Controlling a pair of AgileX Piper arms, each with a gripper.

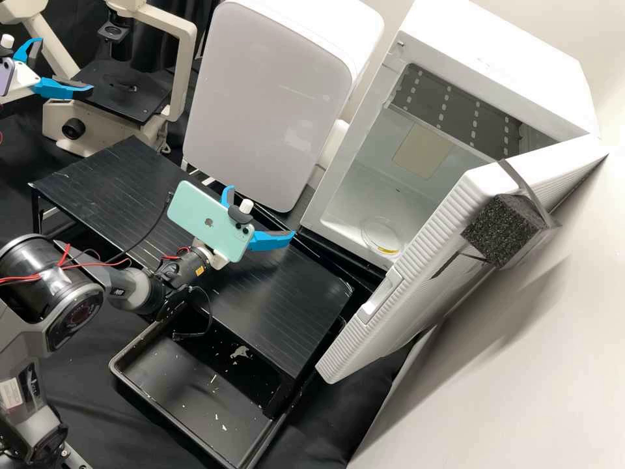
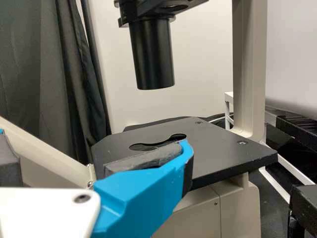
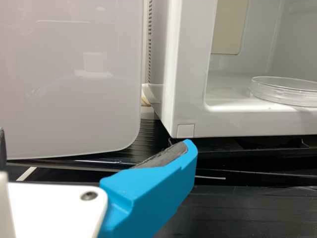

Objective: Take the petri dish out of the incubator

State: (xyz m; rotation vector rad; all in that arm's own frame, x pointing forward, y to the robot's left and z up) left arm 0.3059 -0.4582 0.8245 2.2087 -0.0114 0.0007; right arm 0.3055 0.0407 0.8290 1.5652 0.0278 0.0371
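One door (image 1: 422, 257) stands open, yet the petri dish (image 1: 379, 236) lies inside the incubator (image 1: 508, 65), right of the frame's centre, the right claw (image 1: 261, 210) and left claw (image 1: 66, 64) parted and empty, so grasping and removal remain.

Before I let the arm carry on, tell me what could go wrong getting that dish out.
The right gripper could bump the open door, which juts out beside the opening of the incubator. The petri dish is low and lies flat, so a grip might slip or scrape the floor. Being clear against white, it may also be misjudged.
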